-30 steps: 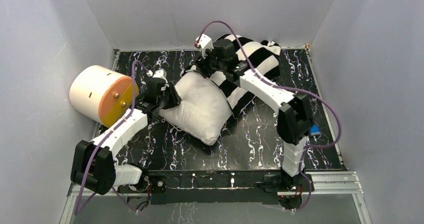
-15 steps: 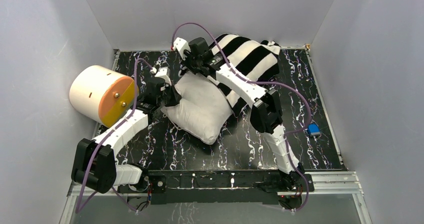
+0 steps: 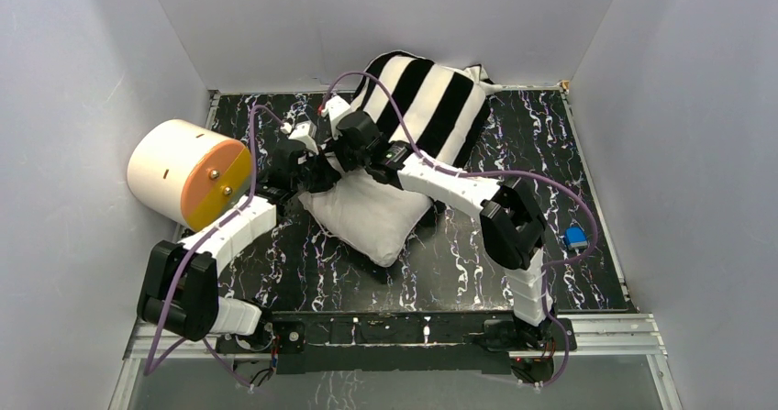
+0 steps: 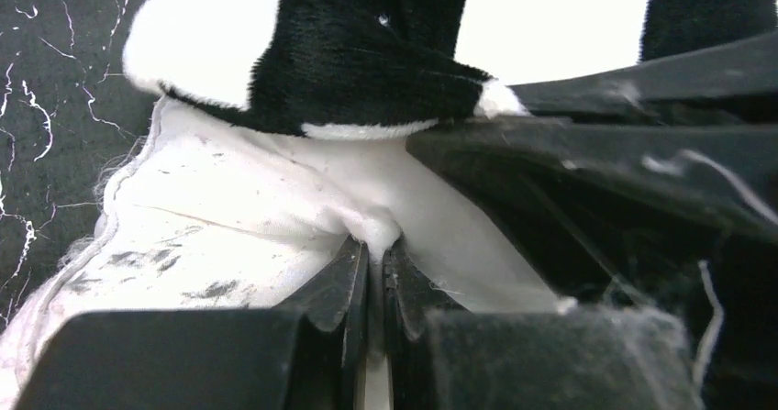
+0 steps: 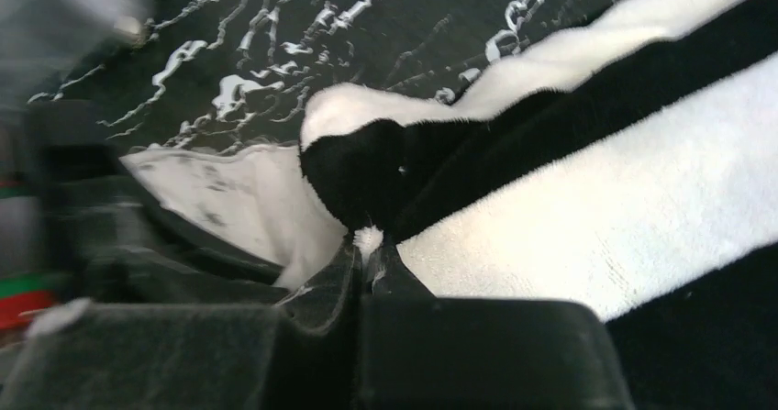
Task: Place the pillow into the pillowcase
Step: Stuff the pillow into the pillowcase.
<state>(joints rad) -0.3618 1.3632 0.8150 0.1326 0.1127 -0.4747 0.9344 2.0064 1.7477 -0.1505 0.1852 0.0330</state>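
White pillow [image 3: 369,214], maybe grey-smudged; black-white striped pillowcase [image 3: 427,93]; black, white-veined tabletop [image 3: 550,158].

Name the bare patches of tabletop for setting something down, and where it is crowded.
Bare tabletop: the near strip between the pillow and the arm bases; the right side around the blue object; the far right corner beside the pillowcase. Crowded: left centre, where the left gripper and right gripper meet by the cylinder.

The pillow [image 3: 372,213] is laid on the marbled tabletop [image 3: 477,272], its far end overlapped by the striped pillowcase [image 3: 431,89]. The left gripper [image 3: 315,175] and right gripper [image 3: 336,160] are set side by side at the pillow's far left corner, with a cream cylinder [image 3: 188,173] placed further left.
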